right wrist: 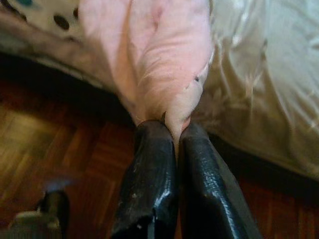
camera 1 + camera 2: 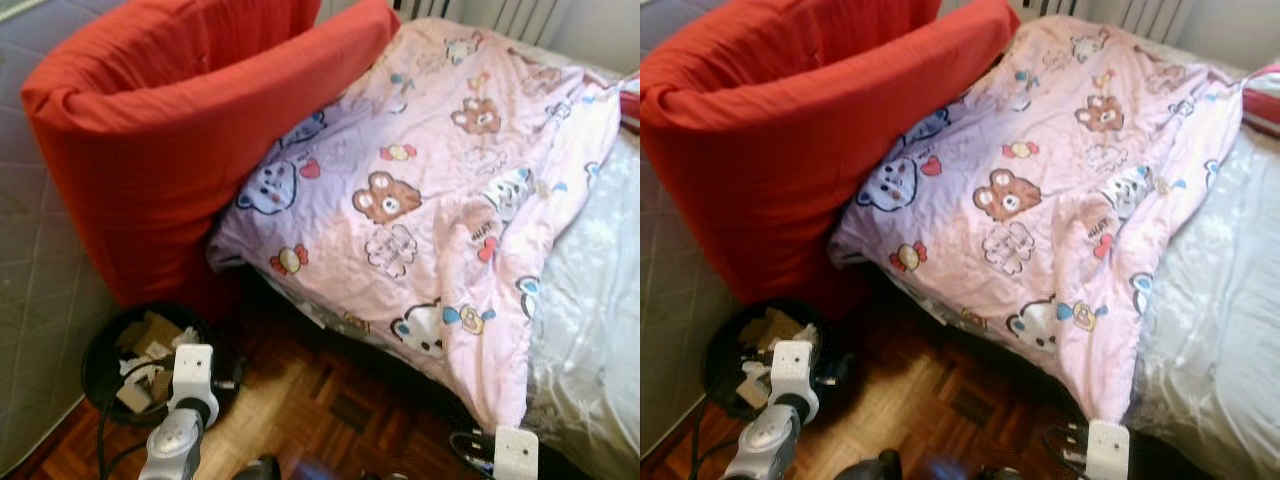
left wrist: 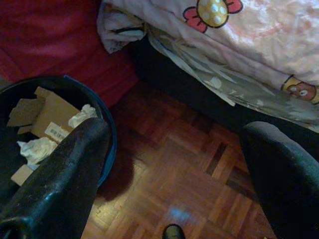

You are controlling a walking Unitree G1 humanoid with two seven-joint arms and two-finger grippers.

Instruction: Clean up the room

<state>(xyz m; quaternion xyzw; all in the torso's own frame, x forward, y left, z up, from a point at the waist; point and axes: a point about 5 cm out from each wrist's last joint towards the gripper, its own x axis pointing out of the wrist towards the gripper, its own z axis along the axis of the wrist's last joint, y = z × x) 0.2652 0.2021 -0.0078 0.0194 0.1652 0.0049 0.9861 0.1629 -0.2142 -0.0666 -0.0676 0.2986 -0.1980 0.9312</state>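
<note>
A pink blanket printed with cartoon bears lies spread over the bed, its lower corner hanging toward the floor. My right gripper is shut on that hanging corner, the fabric pinched between the two black fingers. Low at the bed's edge sits the right wrist. My left gripper hangs open above the parquet, beside the black bin, with nothing between its fingers. The left arm is at the lower left.
A big red cushion leans against the bed at the left. The black bin holds cardboard and crumpled paper. A grey quilted mattress stands at the far left. A pale sheet covers the bed's right side. Parquet floor lies in front.
</note>
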